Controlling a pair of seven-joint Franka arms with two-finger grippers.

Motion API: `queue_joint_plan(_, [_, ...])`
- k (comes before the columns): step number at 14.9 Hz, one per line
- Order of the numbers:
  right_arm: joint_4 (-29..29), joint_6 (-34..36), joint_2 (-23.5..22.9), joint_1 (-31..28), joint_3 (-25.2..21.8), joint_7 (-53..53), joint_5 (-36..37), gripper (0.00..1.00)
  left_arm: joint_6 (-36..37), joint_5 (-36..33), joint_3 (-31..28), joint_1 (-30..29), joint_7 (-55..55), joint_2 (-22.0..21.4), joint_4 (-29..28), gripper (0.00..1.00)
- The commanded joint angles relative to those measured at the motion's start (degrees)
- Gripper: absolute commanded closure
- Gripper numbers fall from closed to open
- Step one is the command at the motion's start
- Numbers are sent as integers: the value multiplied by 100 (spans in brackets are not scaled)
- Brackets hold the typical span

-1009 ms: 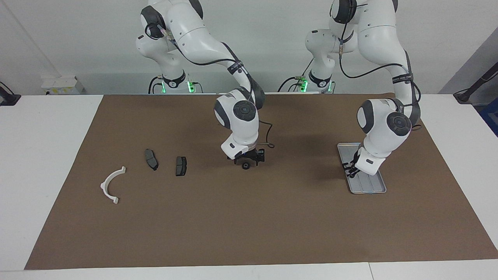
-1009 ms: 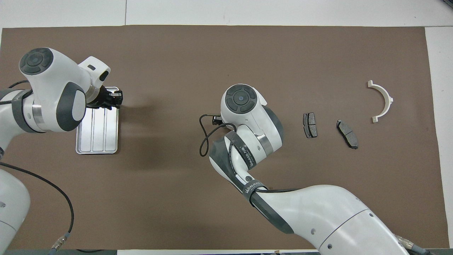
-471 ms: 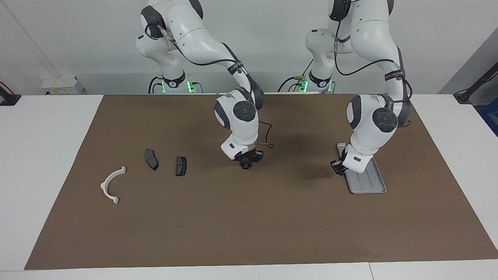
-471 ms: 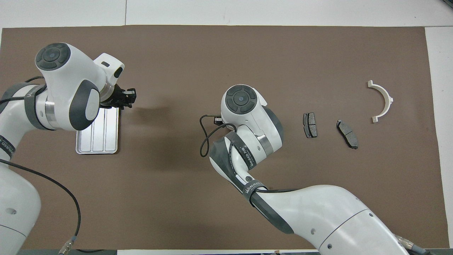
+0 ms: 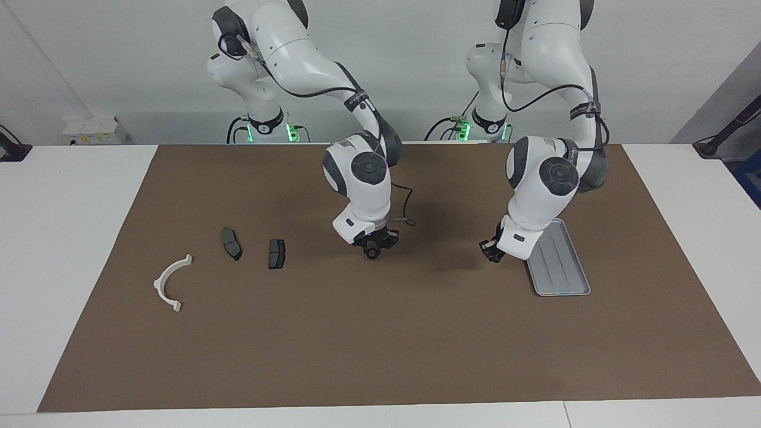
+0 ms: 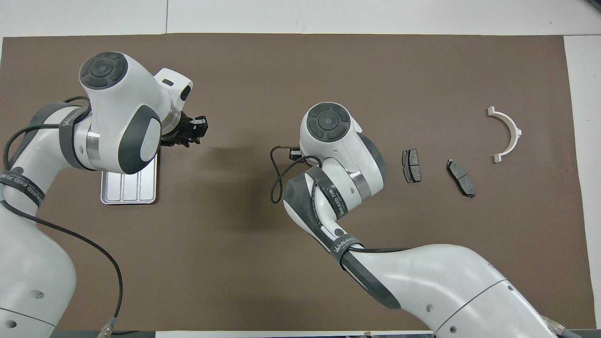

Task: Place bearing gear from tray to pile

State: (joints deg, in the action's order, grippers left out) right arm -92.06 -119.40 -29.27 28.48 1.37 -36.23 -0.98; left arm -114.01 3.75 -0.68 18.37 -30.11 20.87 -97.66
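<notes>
Already Off the Tray, Not Yet at the Pile

The bearing gear [image 5: 372,254] is gripped in the right gripper's [image 5: 373,249] clenched jaws, above the mat between tray [image 5: 565,273] and pile [image 5: 276,253]. Carrying and release are judged outstanding. The left gripper [image 5: 491,251], with jaws apparently closed on something, hangs just beside the tray.

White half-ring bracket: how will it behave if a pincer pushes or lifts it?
The bracket looks like thin plastic, so probably light; a push would likely slide or spin it on the mat. It lies flat, so rolling seems unlikely. Slim open arc: it may flex if squeezed across.
</notes>
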Motion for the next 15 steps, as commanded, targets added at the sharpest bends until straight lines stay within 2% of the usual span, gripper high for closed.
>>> queue_joint_plan(1, [320, 775, 465, -623, 65, 781, -78, 100, 300, 38, -72, 543, -897, -74, 134, 98])
queue_joint_plan(3, [452, 1005, 667, -1088, 65, 1492, -78, 100, 292, 56, -64, 825, -1399, -74, 125, 98])
queue_joint_plan(7, [523, 1095, 738, -2282, 65, 3521, -69, 100, 142, 258, -72, 1554, -2628, 14, 308, 98])
queue_joint_plan(9, [488, 893, 695, -2810, 65, 4532, -69, 100, -32, 275, -72, 2002, -3331, 311, 571, 98])
queue_joint_plan(11, [365, 682, 642, -3154, 56, 5193, -60, 100, -217, 284, -81, 2337, -3807, 768, 984, 98])
queue_joint_plan(15, [-241, -82, 607, -3402, 56, 5749, -60, 100, -693, 337, -90, 2416, -4125, 1059, 1047, 98])
